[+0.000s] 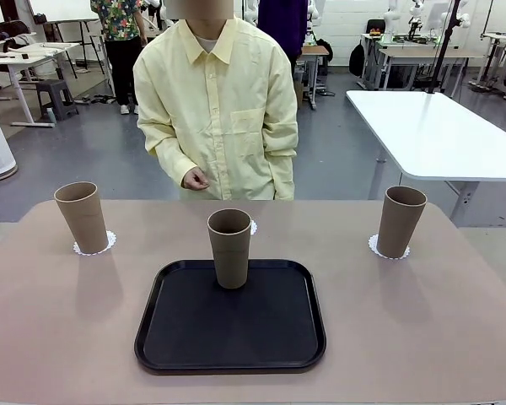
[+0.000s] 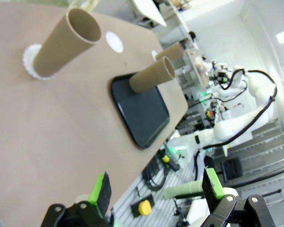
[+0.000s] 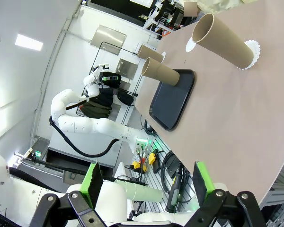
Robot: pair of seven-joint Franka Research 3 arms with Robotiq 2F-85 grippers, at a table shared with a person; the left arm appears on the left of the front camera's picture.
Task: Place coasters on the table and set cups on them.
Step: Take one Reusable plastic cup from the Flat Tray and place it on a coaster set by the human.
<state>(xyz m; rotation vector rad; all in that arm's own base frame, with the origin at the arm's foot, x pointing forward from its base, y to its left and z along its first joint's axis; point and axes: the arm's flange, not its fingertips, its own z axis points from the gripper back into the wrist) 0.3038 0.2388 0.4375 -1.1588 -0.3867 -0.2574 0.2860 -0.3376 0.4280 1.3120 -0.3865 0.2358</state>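
Three brown cups stand upright on or near the beige table (image 1: pixel 51 329). The left cup (image 1: pixel 83 217) (image 2: pixel 66 42) rests on a coaster (image 1: pixel 94 245) (image 2: pixel 31 61). The right cup (image 1: pixel 401 221) (image 3: pixel 222 40) rests on another coaster (image 1: pixel 388 248) (image 3: pixel 251 54). The middle cup (image 1: pixel 229 247) (image 2: pixel 151 78) (image 3: pixel 160 73) stands at the far edge of the black tray (image 1: pixel 230 329). A bare coaster (image 1: pixel 252 227) (image 2: pixel 114 41) (image 3: pixel 190 46) lies just behind it. My left gripper (image 2: pixel 158 187) and right gripper (image 3: pixel 146 182) are open, off the table's near edge, with nothing between the fingers.
A person in a yellow shirt stands at the far side, one hand (image 1: pixel 196 179) held near the waist above the table edge. The black tray (image 2: pixel 142 111) (image 3: pixel 173 99) sits in the middle front. A white table (image 1: pixel 438 135) stands at the back right.
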